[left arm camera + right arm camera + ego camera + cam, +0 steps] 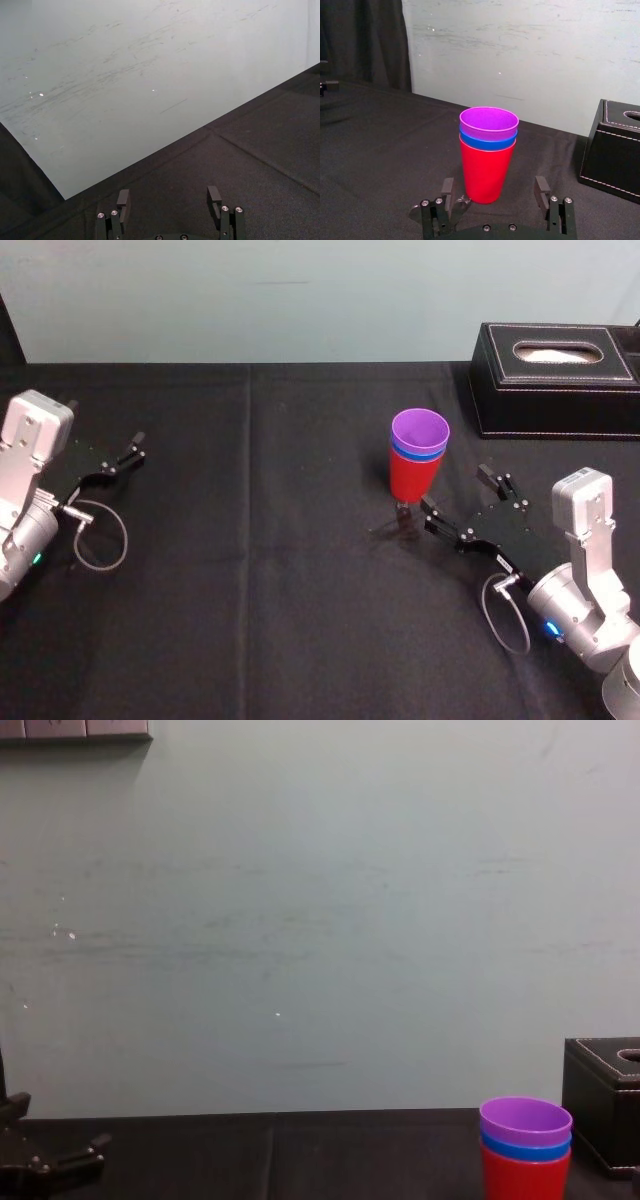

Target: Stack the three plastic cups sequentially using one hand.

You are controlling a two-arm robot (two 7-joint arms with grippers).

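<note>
The stacking looks finished: the purple cup (420, 427) sits in the blue cup (420, 452), itself in the red cup (412, 480), upright on the worktop (250, 590). The right tool (457, 489) rests just beside them, spread apart and empty; the left tool (168, 192) lies parked far left, also apart

Three tapered plastic cups make one stack: one red cup (414, 480), one blue cup (419, 452), one purple cup (420, 428). One black stitched box (555, 382) sits at two o'clock of it. Two black grippers: left gripper (136, 447), right gripper (455, 488).
</note>
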